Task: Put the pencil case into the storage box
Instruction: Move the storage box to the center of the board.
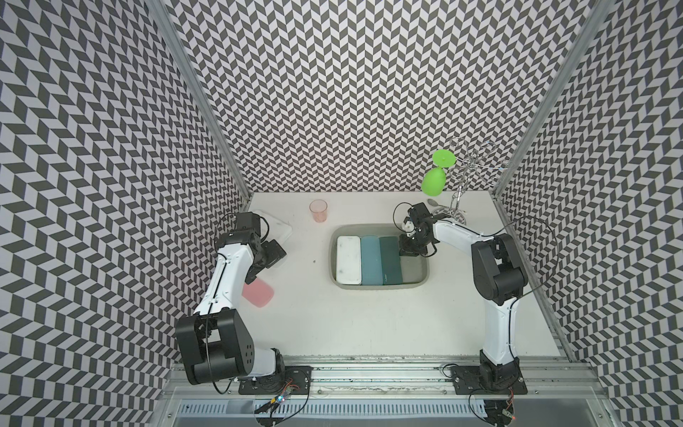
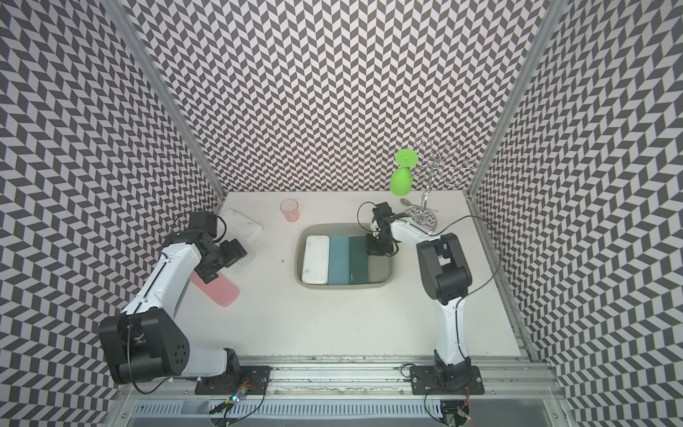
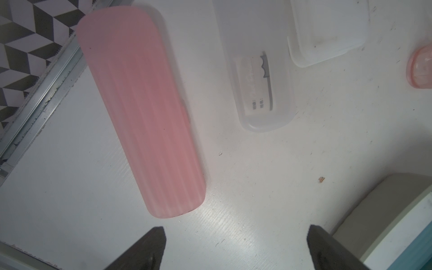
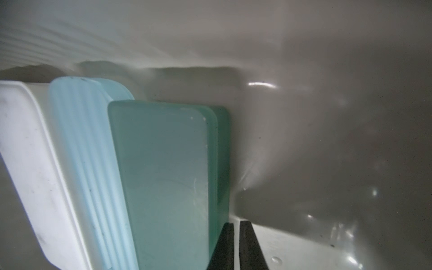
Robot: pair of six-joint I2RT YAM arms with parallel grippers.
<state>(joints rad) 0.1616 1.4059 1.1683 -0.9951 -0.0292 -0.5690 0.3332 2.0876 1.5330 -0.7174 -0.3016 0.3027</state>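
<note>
- While the left gripper (image 3: 236, 233) hangs spread wide above the surface (image 3: 233, 187), the pink pencil case (image 3: 140, 112) lies flat near it, outside the storage box (image 1: 380, 287)
- Inside that box, the right gripper (image 4: 236, 224) is pressed together just beside the green pencil case (image 4: 163, 175)
- The blue case (image 1: 371, 260) and white case (image 1: 348, 260) lie alongside

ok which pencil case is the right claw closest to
The dark green case in the storage box; the shut right claw sits beside its edge, the light blue case and white case lie beyond it.

white table (image 1: 369, 325) bears the storage box (image 1: 380, 288), pink pencil case (image 1: 259, 294), clear case (image 3: 264, 70), pink cup (image 1: 318, 211) and wire rack (image 2: 424, 218).
</note>
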